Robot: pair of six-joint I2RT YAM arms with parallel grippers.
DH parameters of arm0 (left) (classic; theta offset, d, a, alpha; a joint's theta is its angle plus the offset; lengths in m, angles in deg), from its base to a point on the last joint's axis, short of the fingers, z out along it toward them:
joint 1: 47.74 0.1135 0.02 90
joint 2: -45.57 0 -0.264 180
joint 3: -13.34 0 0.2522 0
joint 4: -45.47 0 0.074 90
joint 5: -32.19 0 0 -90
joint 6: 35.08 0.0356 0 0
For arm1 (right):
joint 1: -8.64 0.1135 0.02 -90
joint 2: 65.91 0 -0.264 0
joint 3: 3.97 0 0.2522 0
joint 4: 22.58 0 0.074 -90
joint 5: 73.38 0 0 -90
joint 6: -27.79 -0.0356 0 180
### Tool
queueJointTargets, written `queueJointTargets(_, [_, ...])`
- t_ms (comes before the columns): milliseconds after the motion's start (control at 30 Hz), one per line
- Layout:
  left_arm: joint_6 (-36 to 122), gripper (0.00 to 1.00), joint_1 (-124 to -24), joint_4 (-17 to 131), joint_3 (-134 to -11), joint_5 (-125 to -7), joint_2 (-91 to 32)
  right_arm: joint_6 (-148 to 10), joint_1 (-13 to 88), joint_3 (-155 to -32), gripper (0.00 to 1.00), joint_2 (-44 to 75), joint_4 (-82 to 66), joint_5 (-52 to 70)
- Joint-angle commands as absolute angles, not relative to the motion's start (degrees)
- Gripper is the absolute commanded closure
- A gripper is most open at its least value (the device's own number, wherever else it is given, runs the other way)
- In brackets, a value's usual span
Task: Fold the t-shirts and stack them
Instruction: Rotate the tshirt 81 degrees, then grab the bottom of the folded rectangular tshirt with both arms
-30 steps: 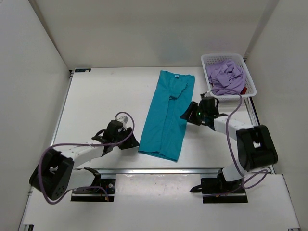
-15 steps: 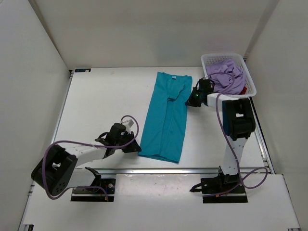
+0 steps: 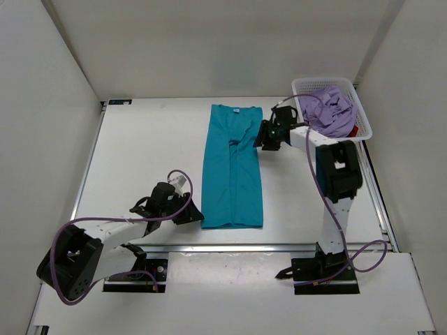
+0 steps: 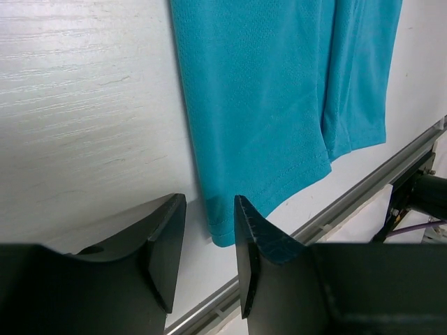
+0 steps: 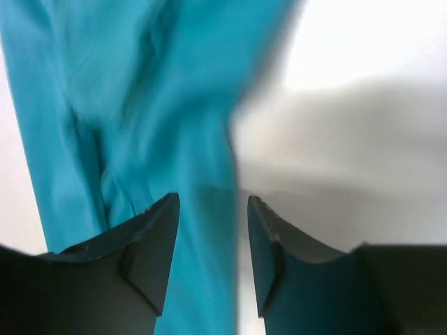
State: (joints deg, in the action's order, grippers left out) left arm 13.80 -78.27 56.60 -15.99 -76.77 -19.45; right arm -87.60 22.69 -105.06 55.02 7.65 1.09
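From above, the teal shirt [image 3: 232, 167] lies mid-table [image 3: 140, 153] as a long strip already folded lengthwise, collar at 12 o'clock and hem at 6. The lavender shirt [image 3: 332, 112] and a sliver of the red shirt [image 3: 355, 130] sit in the basket [image 3: 302, 87] at the table's 2 o'clock. The left claw [image 3: 190, 213] is at the strip's 7 o'clock corner and the right claw [image 3: 262, 137] at its 2 o'clock edge. In the left wrist view, the left claw [image 4: 209, 241] is released, its jaws parted over the hem corner of the teal shirt [image 4: 265, 105] without pinching it. The right wrist view is blurred, but the right claw [image 5: 211, 237] also stands parted above the edge of the teal shirt [image 5: 140, 105], grasping nothing. This looks like squaring the strip before the crosswise fold. Next, each claw likely needs a firm pinch on one end so hem can be carried toward collar without skewing. Against a second ago, the strip has swung from a slant to nearly straight and shifted toward 9 o'clock, and the right claw has moved from the shirt's 3 o'clock up nearer the collar.
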Motion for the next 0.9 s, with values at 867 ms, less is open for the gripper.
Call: queueJointTargets(867, [14.76,0.65,-82.64,59.05,-15.8,-78.55,-21.41,-110.81,39.49,-32.05,0.75,-9.13,-6.62,-0.7])
